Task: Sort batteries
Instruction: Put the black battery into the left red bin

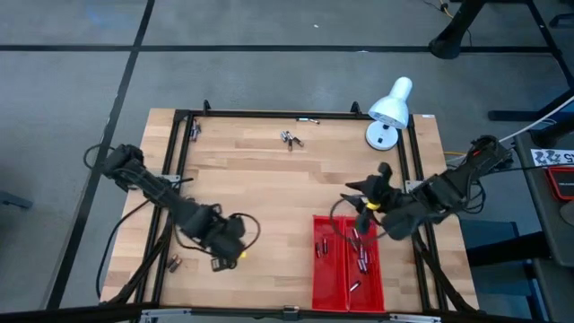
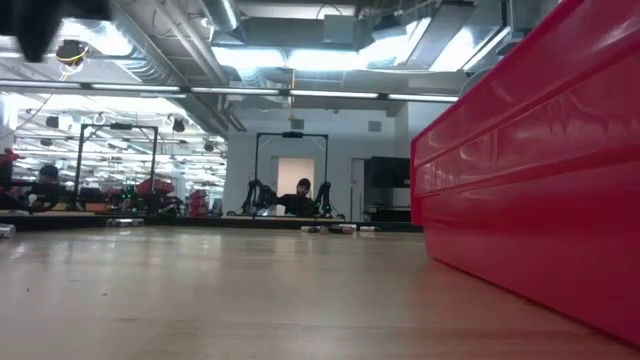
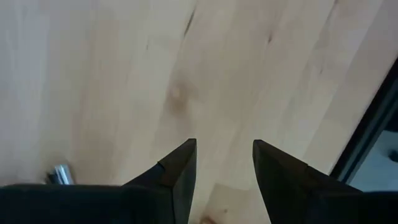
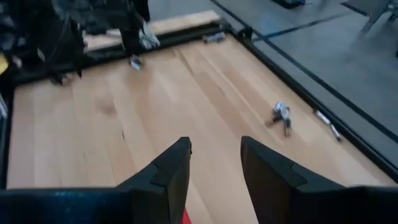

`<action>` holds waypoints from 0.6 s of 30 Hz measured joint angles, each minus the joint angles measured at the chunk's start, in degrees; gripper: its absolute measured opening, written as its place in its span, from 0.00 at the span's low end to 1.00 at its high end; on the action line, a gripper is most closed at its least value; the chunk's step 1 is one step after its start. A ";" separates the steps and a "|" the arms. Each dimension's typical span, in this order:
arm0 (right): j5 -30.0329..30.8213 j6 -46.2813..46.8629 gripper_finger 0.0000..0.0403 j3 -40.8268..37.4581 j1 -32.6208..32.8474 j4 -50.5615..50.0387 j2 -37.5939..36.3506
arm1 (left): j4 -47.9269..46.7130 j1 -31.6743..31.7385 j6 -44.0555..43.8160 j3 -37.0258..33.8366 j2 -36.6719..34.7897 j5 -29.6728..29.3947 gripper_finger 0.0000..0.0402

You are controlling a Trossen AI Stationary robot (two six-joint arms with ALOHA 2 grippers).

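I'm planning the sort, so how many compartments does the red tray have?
2, side by side in the red tray, split by a lengthwise divider: the left compartment and the right compartment. Each holds a few batteries.

Batteries (image 1: 359,252) in tray (image 1: 323,278), table's right

Grey floor (image 1: 269,54), white desk lamp (image 1: 390,109)

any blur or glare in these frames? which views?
Left wrist view: table soft and smeared, battery blurred. Right wrist view: far battery cluster blurry. Low view: red tray looms large up close, ceiling lights glaring. High view: even light, no harsh shadows.
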 joint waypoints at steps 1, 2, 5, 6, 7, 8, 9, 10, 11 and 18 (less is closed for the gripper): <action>-0.62 -1.26 0.35 0.00 -1.17 1.97 0.18 | 0.76 -1.08 -1.19 -1.32 -0.96 -0.07 0.37; -1.48 -2.44 0.35 0.00 -2.41 3.41 0.39 | 1.52 -2.13 -2.40 -2.71 -1.87 -0.10 0.37; -5.51 -4.60 0.35 0.00 -5.42 5.78 1.76 | 1.97 -5.12 -6.66 -6.20 -3.66 0.08 0.37; -6.82 -4.68 0.35 0.00 -6.38 6.34 2.44 | 2.02 -6.11 -7.94 -7.31 -3.98 0.54 0.37; -8.34 -4.72 0.35 0.00 -7.27 6.74 2.96 | 1.79 -6.97 -9.02 -8.36 -4.16 1.30 0.37; -9.85 -4.72 0.35 0.00 -8.00 6.77 3.57 | 1.67 -7.90 -10.11 -9.33 -4.18 2.22 0.37; -11.61 -4.71 0.35 0.00 -8.60 6.88 4.30 | 1.64 -8.74 -10.80 -10.28 -4.18 3.40 0.37; -13.43 -4.69 0.35 0.00 -9.15 7.19 4.96 | 1.79 -9.46 -11.66 -11.45 -4.18 4.91 0.37; -15.14 -4.72 0.35 0.00 -9.50 7.65 5.71 | 2.03 -10.11 -12.41 -12.72 -4.18 6.52 0.37; -18.53 -4.74 0.35 0.00 -9.48 10.01 9.61 | 7.92 -14.19 -20.93 -20.64 -4.12 17.83 0.37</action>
